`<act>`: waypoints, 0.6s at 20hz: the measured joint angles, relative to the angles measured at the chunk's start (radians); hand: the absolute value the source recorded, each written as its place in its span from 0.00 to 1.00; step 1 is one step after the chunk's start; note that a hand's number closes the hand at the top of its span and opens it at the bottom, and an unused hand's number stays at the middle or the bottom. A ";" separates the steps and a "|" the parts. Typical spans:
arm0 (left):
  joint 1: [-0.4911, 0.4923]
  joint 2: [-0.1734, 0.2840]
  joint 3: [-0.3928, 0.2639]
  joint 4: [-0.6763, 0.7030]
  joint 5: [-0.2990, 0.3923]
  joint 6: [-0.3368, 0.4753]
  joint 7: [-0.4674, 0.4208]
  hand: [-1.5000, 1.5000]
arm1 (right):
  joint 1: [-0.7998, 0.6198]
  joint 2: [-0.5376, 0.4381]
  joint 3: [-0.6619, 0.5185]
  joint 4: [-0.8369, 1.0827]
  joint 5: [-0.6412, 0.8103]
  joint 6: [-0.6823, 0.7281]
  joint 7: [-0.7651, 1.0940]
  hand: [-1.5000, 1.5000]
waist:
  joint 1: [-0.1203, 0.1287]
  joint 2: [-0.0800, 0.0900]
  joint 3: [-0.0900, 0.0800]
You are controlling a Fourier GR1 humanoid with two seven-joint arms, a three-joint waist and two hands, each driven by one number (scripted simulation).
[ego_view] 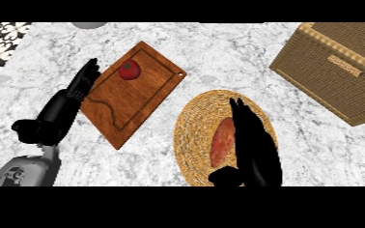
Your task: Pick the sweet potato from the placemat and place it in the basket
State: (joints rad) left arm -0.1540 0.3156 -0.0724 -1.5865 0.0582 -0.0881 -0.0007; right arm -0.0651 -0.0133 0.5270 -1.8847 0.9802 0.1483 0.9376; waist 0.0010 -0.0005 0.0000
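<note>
On a marble table (214,53), a sweet potato (223,142) lies lengthwise on a round woven placemat (196,125) at the near right. The right hand (253,149) sits over the mat just to the right of the sweet potato, its fingers stretched out straight toward the far side along the vegetable, the thumb (224,178) at the near end; nothing is gripped, and whether the hand touches the sweet potato cannot be told. A woven basket (328,67) stands at the far right, well apart from the mat. At the left, a wooden cutting board (135,101) carries a tomato (129,70) near its far corner. The left hand (68,104) rests open beside the board's left edge, holding nothing.
</note>
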 measured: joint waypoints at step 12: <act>-0.015 -0.054 0.044 0.015 -0.048 -0.047 0.009 0.50 | -0.001 0.007 -0.047 0.140 0.001 -0.038 -0.060 0.00 | -0.001 0.000 0.000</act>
State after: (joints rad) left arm -0.1694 0.2612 -0.0286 -1.5717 0.0105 -0.1355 0.0083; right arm -0.0662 -0.0065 0.4803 -1.7444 0.9814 0.1099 0.8778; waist -0.0001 -0.0001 0.0001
